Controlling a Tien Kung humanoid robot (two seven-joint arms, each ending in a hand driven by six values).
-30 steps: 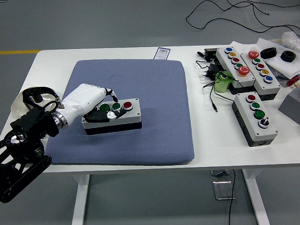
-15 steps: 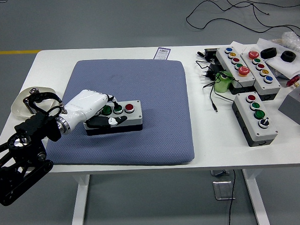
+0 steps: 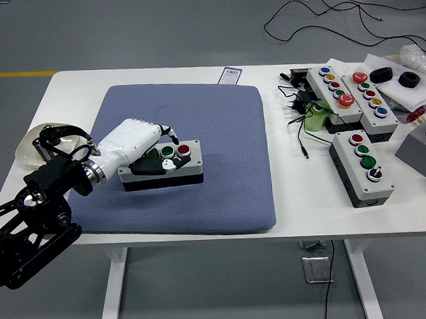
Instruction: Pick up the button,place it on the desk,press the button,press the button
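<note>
Button box (image 3: 172, 168): we see it flat on the blue mat (image 3: 219, 131).
Left hand (image 3: 138, 145): our fingers (image 3: 163, 161) curl over its green-button end, touching.

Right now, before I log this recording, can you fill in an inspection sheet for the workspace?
Surface: white table with a blue-grey mat on its left half.
Job's things: grey button box on the mat, red button showing.
Clutter: three more button boxes at right, a green bottle, two black rings, a small card at the far edge.
Robot hands: left robot hand lies over the button box's left end, fingers on its top; right one not in view.
Cables: black leads beside the right boxes; more on the floor.
Surroundings: grey floor, yellow line at left.
</note>
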